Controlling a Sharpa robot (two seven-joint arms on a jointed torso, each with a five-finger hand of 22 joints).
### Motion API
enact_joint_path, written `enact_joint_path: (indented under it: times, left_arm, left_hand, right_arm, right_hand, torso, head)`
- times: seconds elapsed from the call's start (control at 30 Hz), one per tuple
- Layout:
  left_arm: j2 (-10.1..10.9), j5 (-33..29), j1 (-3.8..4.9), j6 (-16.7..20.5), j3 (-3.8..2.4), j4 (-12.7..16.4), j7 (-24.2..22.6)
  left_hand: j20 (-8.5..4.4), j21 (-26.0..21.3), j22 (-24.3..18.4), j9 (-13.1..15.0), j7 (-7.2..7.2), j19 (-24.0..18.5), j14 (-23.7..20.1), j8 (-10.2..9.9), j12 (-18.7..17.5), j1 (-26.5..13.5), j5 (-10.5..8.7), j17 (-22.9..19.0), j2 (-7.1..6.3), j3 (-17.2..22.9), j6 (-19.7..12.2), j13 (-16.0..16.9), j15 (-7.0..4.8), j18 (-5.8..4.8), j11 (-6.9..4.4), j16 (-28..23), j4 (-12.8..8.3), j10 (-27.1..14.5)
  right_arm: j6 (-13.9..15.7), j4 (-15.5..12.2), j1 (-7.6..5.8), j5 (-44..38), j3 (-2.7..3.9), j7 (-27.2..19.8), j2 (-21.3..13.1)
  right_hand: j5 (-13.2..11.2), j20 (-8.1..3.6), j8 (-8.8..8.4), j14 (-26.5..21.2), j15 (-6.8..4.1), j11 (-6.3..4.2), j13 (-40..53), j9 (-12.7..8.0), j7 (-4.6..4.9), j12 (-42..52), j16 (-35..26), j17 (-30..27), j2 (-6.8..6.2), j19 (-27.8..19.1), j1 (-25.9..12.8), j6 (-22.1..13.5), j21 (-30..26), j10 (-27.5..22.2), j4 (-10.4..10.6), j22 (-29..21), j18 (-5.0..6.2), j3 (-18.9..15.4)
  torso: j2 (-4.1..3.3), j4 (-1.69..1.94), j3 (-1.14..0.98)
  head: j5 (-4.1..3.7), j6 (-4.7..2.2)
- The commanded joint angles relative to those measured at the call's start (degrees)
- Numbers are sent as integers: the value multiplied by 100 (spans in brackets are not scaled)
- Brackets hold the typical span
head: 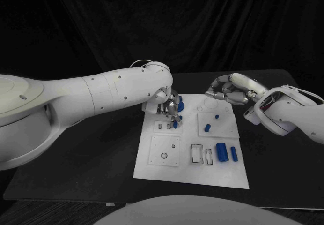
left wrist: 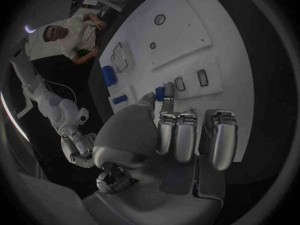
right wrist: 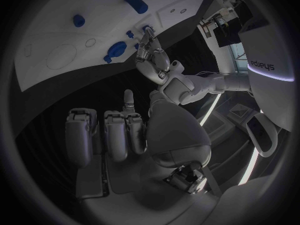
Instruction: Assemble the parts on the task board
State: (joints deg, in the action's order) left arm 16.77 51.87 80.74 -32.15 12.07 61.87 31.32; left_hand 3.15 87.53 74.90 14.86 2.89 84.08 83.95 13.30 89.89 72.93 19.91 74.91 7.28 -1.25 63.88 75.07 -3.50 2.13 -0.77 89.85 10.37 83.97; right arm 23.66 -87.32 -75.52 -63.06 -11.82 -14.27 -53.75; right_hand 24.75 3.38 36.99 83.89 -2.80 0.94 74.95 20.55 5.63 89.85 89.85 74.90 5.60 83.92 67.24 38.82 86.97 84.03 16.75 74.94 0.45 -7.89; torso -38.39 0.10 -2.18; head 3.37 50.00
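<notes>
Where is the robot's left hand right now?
In the head view the left hand is over the far left part of the white task board, pinching a small blue part at its fingertips just right of two small slots.

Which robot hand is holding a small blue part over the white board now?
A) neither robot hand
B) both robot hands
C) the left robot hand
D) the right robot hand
C: the left robot hand pinches a small blue part at its fingertips over the white board, while the right robot hand is curled beyond the board's far edge, holding nothing.
</notes>
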Motion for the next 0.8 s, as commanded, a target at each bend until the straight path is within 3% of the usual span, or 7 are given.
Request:
enact_joint_path:
  times: [0.03, 0.17, 0.3, 0.57, 0.8]
  left_arm:
    - [-6, -46, -15, 59, -4, 9, -109]
    - [3, -46, -17, 90, -4, 18, -114]
    - [28, -46, -18, 139, -4, 44, -116]
    - [110, -47, -19, 296, -4, 138, -92]
    - [189, -47, -19, 476, -4, 240, 3]
  left_hand:
    - [-51, -36, 974, 35, -2, 194, 605, -23, 11, 1, 64, 1509, -67, 77, 14, 1493, -38, -68, -38, 15, -27, 603]
    - [-62, -38, 977, 96, -11, 198, 605, -29, 11, 33, 136, 1509, -109, 172, 9, 1493, -47, -69, -48, 15, -106, 603]
    - [-83, -46, 975, 206, -27, 200, 605, -39, 11, 158, 90, 1509, -191, 442, -3, 1493, -69, -67, -66, 15, -321, 603]
    - [-115, -57, 979, 468, -57, 210, 605, 25, 11, 165, 188, 1509, -369, 887, 41, 1493, -101, -67, -97, 15, -614, 603]
    - [-150, -77, 980, 940, -77, 223, 605, 177, 11, -103, 504, 1509, -575, 1555, -9, 1493, -131, -67, -131, 15, -916, 603]
  right_arm:
    - [-60, 0, 10, 3, 4, 114, 5]
    - [-72, 1, 10, 3, 4, 126, 7]
    - [-74, 0, 10, 3, 4, 133, 2]
    - [-73, -4, 10, 3, 4, 147, -16]
    - [-83, 5, 11, 3, 4, 153, -16]
  right_hand:
    - [-13, 44, 23, 611, 35, 30, 1505, -7, 6, 15, 15, 1510, 38, 415, -20, 42, -15, 597, 4, 1380, 50, -30]
    - [-13, 45, 23, 611, 36, 30, 1505, -7, 5, 15, 15, 1510, 38, 410, -20, 43, -22, 597, 3, 1377, 52, -31]
    - [-13, 45, 24, 611, 36, 31, 1505, -7, 5, 15, 15, 1510, 38, 408, -20, 45, -26, 597, 2, 1375, 53, -31]
    - [-12, 46, 24, 611, 37, 32, 1505, -8, 5, 15, 15, 1510, 37, 396, -18, 47, -46, 597, -2, 1367, 59, -33]
    - [-11, 47, 21, 610, 38, 32, 1505, -11, 6, 15, 13, 1506, 35, 384, -13, 46, -65, 597, -7, 1360, 65, -35]
  torso:
    - [3, 2, 2]
    - [0, -1, 1]
    - [1, 0, -1]
    - [2, 0, 0]
    - [4, 2, -1]
  head:
    - [8, 0]
    - [17, 0]
    - [25, 0]
    - [33, 0]
    - [64, 0]
